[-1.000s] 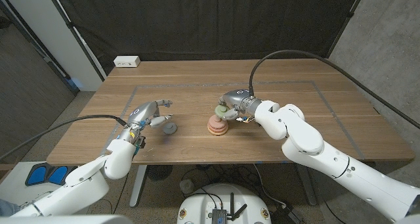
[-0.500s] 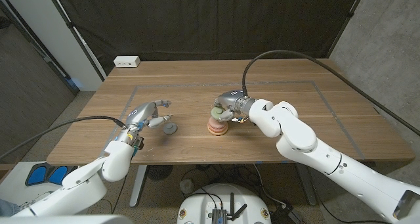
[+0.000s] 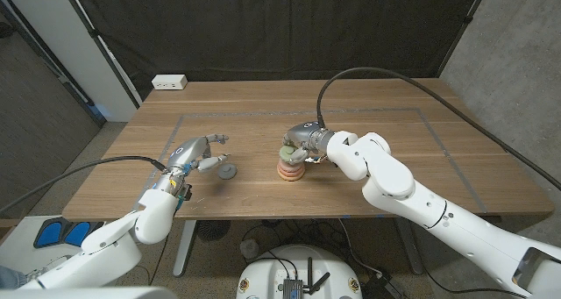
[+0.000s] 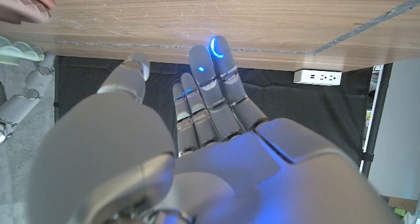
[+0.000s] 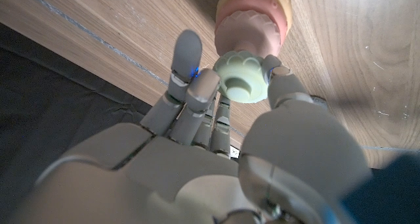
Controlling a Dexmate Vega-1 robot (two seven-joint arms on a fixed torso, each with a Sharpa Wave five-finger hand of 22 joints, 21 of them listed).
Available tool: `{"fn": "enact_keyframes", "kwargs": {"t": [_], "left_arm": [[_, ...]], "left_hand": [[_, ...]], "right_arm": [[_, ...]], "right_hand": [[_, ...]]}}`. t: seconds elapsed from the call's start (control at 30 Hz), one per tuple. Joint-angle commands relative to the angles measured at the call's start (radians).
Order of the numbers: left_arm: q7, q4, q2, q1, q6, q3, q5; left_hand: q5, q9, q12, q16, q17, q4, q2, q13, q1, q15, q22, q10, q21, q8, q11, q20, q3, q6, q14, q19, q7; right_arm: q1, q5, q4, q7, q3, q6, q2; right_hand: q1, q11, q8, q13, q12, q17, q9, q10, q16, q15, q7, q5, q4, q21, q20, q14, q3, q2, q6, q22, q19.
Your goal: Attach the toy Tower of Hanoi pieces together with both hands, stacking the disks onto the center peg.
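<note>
No readable text, label, brand or number anywhere. Only a glowing blue ring mark on a fingertip of the left hand [image 4: 216, 138], seen in the left wrist view, with a smaller blue dot beside it.

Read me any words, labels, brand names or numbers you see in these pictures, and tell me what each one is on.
No readable text.
White power strip at the table's far edge: sockets show, any marking too small to read.
Left robot hand: glowing blue lights on the fingers, no letters.
</note>
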Motion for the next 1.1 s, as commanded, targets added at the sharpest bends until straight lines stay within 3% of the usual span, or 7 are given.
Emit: {"fn": "enact_keyframes", "kwargs": {"t": [0.03, 1.1], "left_arm": [[-0.012, 0.005, -0.002, 0.002, -0.002, -0.003, 0.001], [-0.024, 0.007, -0.004, -0.002, -0.001, 0.001, -0.001]], "left_hand": [[0.005, 0.002, 0.001, 0.002, 0.001, -0.002, 0.000, 0.003, -0.009, -0.099, 0.000, 0.000, 0.009, -0.001, 0.000, -0.130, 0.007, 0.005, 0.001, 0.005, 0.003], [0.005, 0.003, 0.001, 0.003, 0.002, -0.001, 0.002, 0.004, -0.012, -0.099, 0.000, 0.004, 0.010, -0.001, -0.001, -0.130, 0.012, 0.008, 0.001, 0.004, 0.002]], "right_arm": [[0.025, -0.009, 0.032, 0.031, -0.020, 0.007, 0.022], [0.044, -0.002, 0.075, 0.051, -0.043, 0.001, 0.020]], "right_hand": [[0.004, -0.082, 0.004, 0.003, 0.006, 0.004, 0.005, 0.093, 0.005, 0.003, -0.016, 0.009, 0.051, 0.001, -0.042, 0.003, 0.057, 0.015, 0.019, 0.002, 0.007], [-0.006, -0.084, 0.000, 0.010, 0.001, 0.003, 0.008, 0.093, 0.011, 0.003, -0.020, 0.010, 0.051, -0.003, -0.042, -0.006, 0.067, 0.014, 0.018, 0.002, 0.004]]}}
